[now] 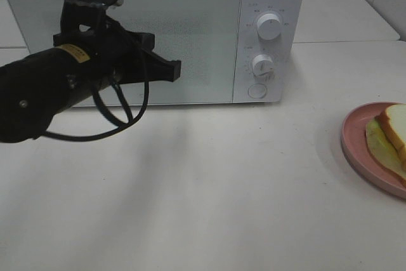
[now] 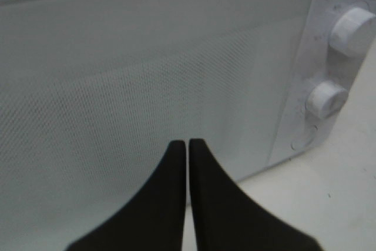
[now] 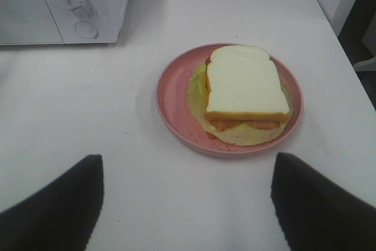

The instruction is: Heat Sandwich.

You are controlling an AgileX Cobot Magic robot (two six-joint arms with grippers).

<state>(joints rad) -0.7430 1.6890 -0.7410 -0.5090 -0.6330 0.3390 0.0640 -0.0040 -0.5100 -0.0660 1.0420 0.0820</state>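
The sandwich (image 3: 247, 86) lies on its pink plate (image 3: 173, 95) on the tabletop (image 1: 209, 188), at about four o'clock from the microwave (image 1: 184, 36) and well apart from it. Nothing of the heating looks done: the microwave door (image 1: 190, 42) is shut and the sandwich sits outside. The right gripper (image 3: 188, 204) hangs near the plate with its jaws spread wide, holding nothing. The left gripper (image 2: 188, 145) is pinched closed and empty, pointed at the door, near the knobs (image 1: 269, 26) at three o'clock of it. Left to do, by my judgement: open the door, carry the plate in, close it and set the knobs.
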